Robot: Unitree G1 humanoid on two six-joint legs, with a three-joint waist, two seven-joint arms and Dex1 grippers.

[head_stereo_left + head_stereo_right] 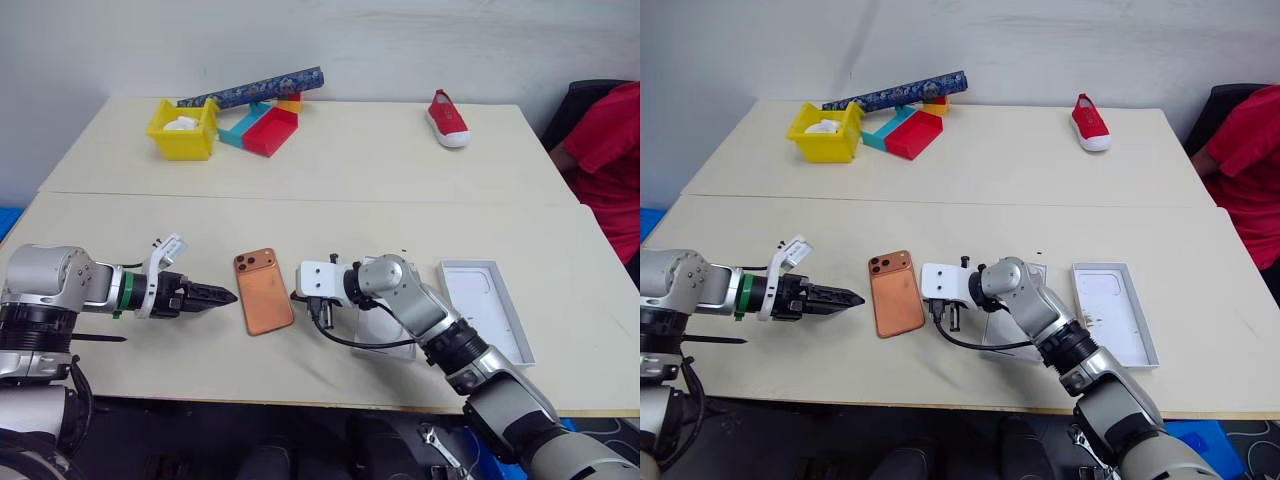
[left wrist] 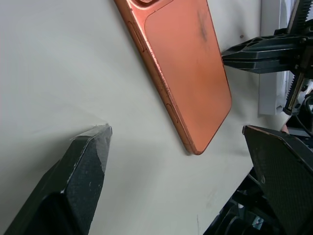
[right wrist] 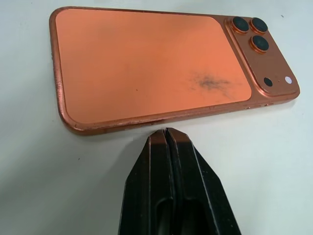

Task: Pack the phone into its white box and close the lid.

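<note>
The orange-copper phone [image 1: 263,290] lies back up on the near table, its camera bump at the far end. My left gripper [image 1: 225,296] stands open just left of it, with the phone [image 2: 188,73] ahead of its wide-apart fingers and untouched. From the right, my right gripper [image 3: 165,131] is shut, empty, with its tip at the phone's long edge [image 3: 146,68]. The white box [image 1: 375,328] lies mostly hidden under my right forearm. The lid [image 1: 488,305] rests inside up further right, showing a faint phone outline.
On the far table stand a yellow bin [image 1: 185,130], red and teal bins [image 1: 268,128], a blue patterned roll [image 1: 250,90] and a red shoe [image 1: 448,118]. A person in a red top [image 1: 610,150] sits at the right edge. A seam joins the two tables.
</note>
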